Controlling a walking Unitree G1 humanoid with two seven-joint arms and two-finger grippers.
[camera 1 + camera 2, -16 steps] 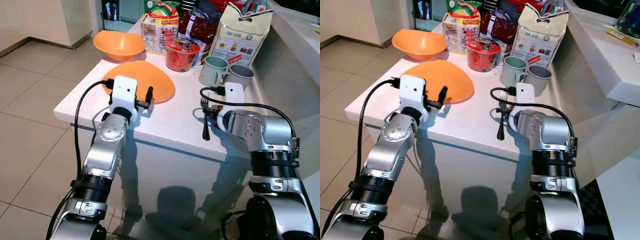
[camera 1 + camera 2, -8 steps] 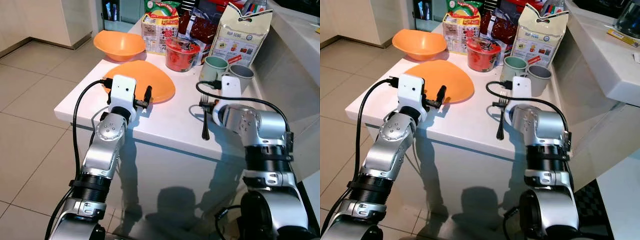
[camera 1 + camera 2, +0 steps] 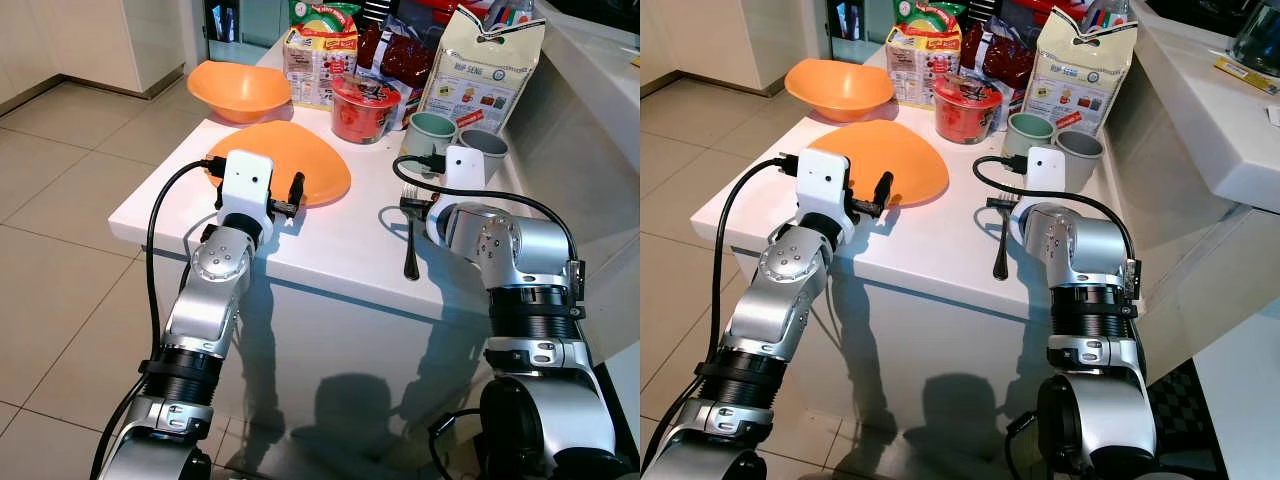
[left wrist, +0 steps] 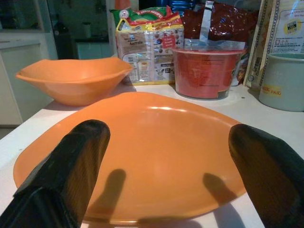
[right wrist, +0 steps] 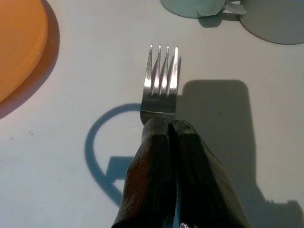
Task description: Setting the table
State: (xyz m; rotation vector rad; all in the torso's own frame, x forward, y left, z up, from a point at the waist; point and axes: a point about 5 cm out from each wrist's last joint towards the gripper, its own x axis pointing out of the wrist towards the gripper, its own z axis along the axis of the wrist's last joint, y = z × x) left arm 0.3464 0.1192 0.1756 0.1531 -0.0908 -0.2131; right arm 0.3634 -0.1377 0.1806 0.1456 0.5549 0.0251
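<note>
1. Over the white tabletop (image 3: 330,235), our right gripper (image 5: 172,124) has its two black fingers pressed together above a fork (image 5: 161,80), tines pointing toward the mugs (image 3: 450,140).
2. Over at the near rim of the orange plate (image 4: 156,142), our left gripper (image 4: 166,156) hangs with fingers spread wide, holding nothing.
3. Beyond the plate we see an orange bowl (image 3: 238,90) and snack packets (image 3: 320,52).

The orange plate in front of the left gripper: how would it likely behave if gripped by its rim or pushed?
The orange plate looks like rigid plastic, so probably stiff and light. Its glossy surface may slip between the open fingers of the left gripper. Being shallow and flat on the white table, it should slide rather than tip.
</note>
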